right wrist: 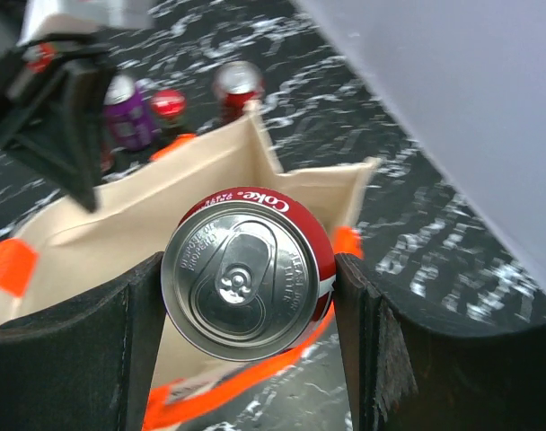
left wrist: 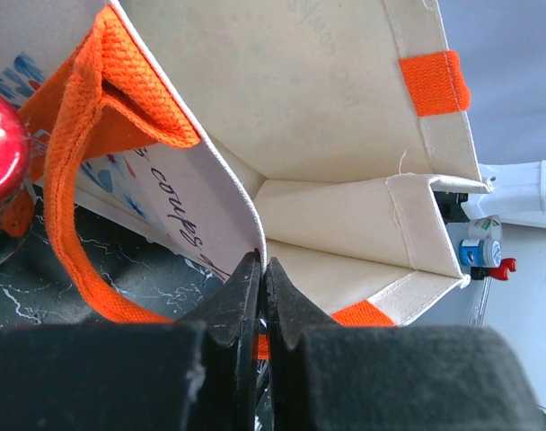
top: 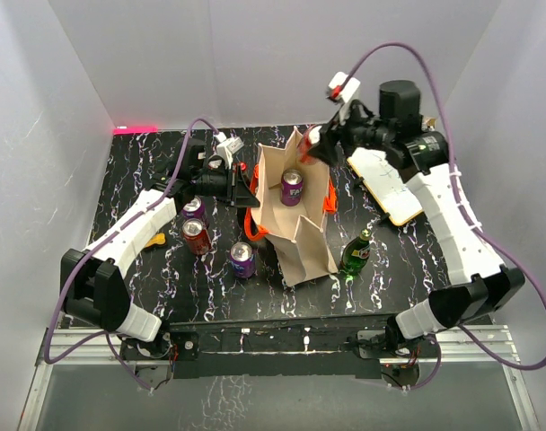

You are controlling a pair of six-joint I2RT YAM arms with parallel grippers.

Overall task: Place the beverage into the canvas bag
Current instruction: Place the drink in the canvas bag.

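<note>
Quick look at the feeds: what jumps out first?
The tall canvas bag stands open mid-table, its rim pinched by the left gripper, a purple can inside. The right gripper holds a red cola can above the bag's far edge. A green bottle stands right of it.

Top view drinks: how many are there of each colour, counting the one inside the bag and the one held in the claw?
Purple cans: 3
Red cans: 2
Green bottle: 1
Total: 6
</note>
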